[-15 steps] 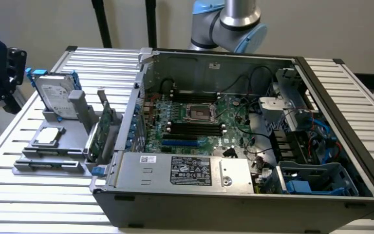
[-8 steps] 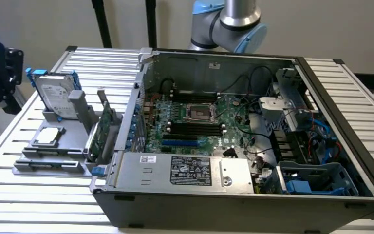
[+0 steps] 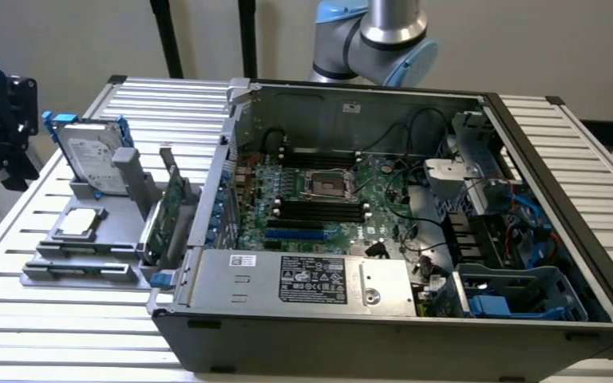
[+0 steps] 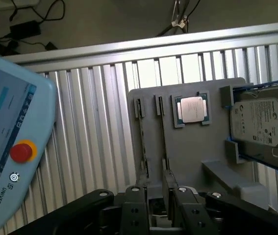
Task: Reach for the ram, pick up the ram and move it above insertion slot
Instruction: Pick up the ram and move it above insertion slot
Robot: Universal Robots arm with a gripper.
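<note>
Hard drive (image 3: 92, 155) upright in grey holder (image 4: 197, 156), processor (image 3: 80, 223) flat beside it; open computer case (image 3: 392, 339) on slatted table (image 3: 61, 339).

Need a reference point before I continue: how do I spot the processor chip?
On the exterior view's left, beside the open computer case, a grey holder sits on the slatted table. The processor chip lies flat on it, beside the upright hard drive. It alone is a small square with a silver lid; the drive has blue rails, the green card stands on edge.

A robotics lab, with open computer case (image 3: 392, 339), slatted bench (image 3: 73, 335), teach pendant (image 4: 11, 147).
</note>
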